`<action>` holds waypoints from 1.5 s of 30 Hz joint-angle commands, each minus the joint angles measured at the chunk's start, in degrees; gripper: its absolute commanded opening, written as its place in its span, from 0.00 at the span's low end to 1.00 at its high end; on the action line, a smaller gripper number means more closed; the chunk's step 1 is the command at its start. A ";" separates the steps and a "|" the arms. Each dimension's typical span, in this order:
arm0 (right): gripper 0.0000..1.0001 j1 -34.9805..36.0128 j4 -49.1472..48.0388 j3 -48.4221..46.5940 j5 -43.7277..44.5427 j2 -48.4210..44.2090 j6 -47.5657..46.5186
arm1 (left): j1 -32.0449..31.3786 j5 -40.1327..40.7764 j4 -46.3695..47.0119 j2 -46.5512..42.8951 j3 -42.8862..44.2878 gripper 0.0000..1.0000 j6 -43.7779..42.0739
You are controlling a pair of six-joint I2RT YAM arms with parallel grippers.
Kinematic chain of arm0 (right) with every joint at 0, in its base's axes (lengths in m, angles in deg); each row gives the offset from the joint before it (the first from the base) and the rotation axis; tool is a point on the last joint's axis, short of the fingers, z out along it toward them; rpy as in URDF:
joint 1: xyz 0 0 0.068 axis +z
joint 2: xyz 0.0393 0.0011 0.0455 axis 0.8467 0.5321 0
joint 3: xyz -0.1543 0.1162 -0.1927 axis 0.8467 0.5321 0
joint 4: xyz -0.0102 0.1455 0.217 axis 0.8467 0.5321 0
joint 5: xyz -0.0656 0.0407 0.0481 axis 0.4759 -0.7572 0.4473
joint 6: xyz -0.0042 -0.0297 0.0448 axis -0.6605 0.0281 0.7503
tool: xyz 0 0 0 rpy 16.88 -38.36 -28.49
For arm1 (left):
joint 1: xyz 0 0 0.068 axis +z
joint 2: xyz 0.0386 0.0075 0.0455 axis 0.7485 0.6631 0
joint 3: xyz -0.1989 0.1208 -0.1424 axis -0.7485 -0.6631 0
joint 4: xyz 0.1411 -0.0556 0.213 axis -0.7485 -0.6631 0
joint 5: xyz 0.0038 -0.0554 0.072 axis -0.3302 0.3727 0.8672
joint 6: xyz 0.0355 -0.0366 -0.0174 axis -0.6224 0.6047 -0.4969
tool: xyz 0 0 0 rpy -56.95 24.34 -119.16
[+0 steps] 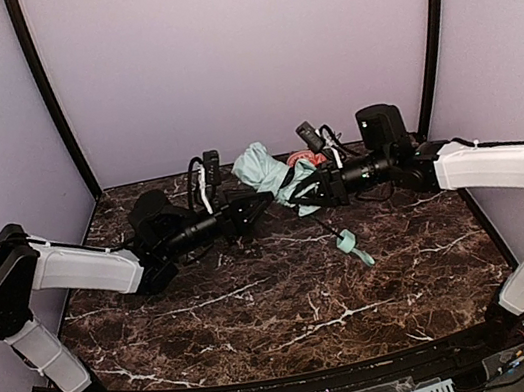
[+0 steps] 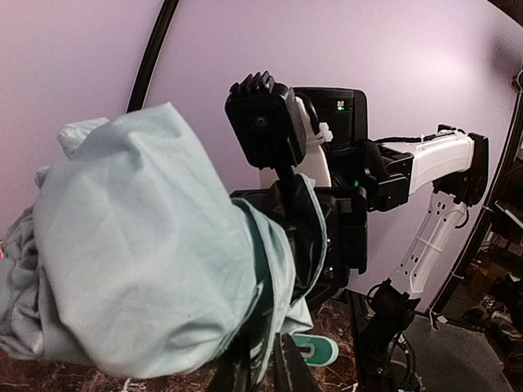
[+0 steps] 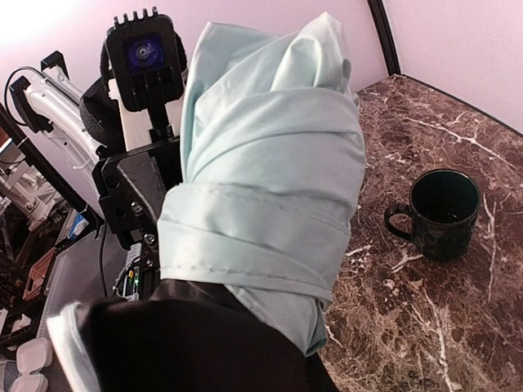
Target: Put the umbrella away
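Observation:
The umbrella (image 1: 265,168) is a bunched pale mint-green bundle held above the middle of the back of the table. Its thin black shaft slopes down to the mint handle (image 1: 348,241) and strap, hanging above the marble. My left gripper (image 1: 264,200) meets the bundle from the left. In the left wrist view its fingers (image 2: 309,369) are pinched together on the fabric (image 2: 139,253), with the handle (image 2: 317,349) beyond. My right gripper (image 1: 302,189) grips the bundle from the right. In the right wrist view the fabric (image 3: 270,163) and black lining (image 3: 196,343) cover its fingers.
A dark green mug (image 3: 444,214) stands upright on the marble table (image 1: 291,302) beyond the bundle, towards the back left. A small reddish thing (image 1: 302,158) lies behind the umbrella. Purple walls close in the back and sides.

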 commanded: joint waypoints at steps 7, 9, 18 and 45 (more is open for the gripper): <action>0.00 5.27 -1.88 -4.06 -13.46 -5.53 -6.82 | 2.78 11.35 -9.31 0.58 1.13 0.00 -2.59; 0.00 5.23 -0.78 -4.18 -12.82 -5.58 -7.55 | 2.78 9.93 -7.77 0.16 0.43 0.00 -2.15; 0.00 5.15 5.64 -6.53 -8.36 -6.80 -12.68 | 4.71 1.87 -5.61 -0.67 -2.18 0.00 6.31; 0.00 8.32 15.10 -7.57 -6.96 -5.90 -22.84 | 4.98 16.66 -15.21 -2.96 -0.40 0.30 -6.46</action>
